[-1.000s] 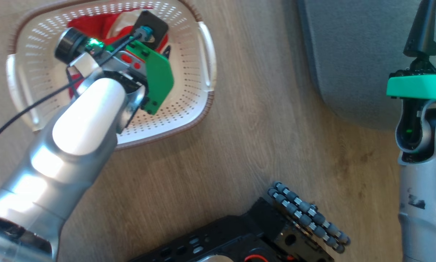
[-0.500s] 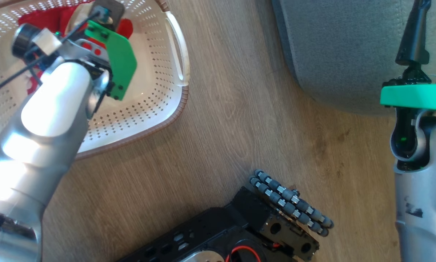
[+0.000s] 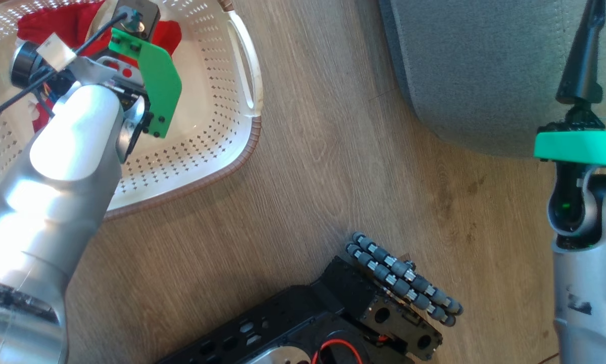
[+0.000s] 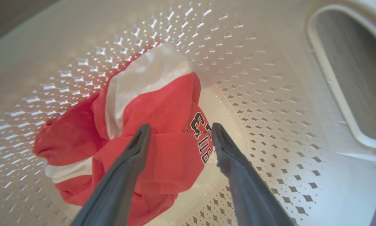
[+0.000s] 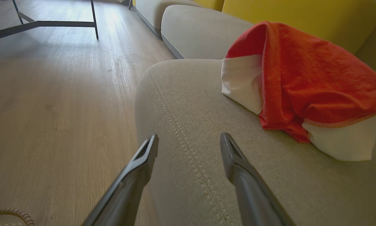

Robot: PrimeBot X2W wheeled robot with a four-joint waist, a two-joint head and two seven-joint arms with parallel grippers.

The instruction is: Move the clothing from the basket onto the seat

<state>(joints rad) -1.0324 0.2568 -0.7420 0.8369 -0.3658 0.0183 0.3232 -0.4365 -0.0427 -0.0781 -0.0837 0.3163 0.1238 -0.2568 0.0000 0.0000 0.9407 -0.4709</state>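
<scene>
L gripper (image 4: 180, 127) jaws apart just over clothing (image 4: 162, 110) bunched in basket (image 4: 269, 78). Drop lower, straddle a thick fold, then close; thin pinch prob slips. R gripper (image 5: 189, 136) apart, empty, over seat (image 5: 181, 103).

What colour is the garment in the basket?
The garment is red with white bands, dark lettering; clearest in left wrist view.

surface: wood floor (image 3: 308, 177) | on it: basket (image 3: 206, 126), grey seat (image 3: 484, 76) | well apart
</scene>
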